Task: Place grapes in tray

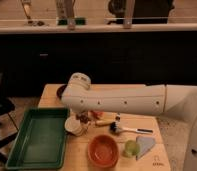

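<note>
The green tray (38, 139) lies at the table's front left with nothing in it. My arm reaches in from the right across the table. My gripper (84, 118) hangs down under the arm's bend, just right of the tray and next to a white cup (73, 126). A small dark reddish clump, the grapes (85, 120), shows right at the gripper's tip, which is well above the table. I cannot tell whether the grapes are held or lying on the table. The arm hides much of the gripper.
A round orange bowl (103, 150) sits at the front centre, with a yellow-green fruit (130, 147) and a grey cloth (145, 145) to its right. A brush (123, 129) and a small red-orange item (97, 114) lie under the arm. A dark counter runs behind the table.
</note>
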You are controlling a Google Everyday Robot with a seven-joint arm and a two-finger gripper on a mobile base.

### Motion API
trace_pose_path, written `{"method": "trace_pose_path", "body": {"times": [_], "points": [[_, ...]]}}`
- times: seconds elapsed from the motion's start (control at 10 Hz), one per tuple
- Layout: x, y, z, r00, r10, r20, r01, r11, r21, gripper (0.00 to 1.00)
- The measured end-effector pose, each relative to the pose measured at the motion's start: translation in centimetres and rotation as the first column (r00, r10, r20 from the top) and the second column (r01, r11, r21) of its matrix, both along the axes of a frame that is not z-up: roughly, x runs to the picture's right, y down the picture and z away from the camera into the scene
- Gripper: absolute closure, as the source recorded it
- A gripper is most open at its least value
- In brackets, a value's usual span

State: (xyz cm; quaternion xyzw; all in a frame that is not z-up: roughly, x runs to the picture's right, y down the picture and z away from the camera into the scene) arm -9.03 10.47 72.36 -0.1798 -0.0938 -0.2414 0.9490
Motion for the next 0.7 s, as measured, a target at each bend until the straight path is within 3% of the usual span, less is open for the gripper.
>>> {"method": "trace_pose_path", "body": {"times": [0.7], "points": [[1.9, -1.7, -1.2, 0.999, 0.005, -0.050, -0.003, 0.9992, 0.040, 0.97]]}}
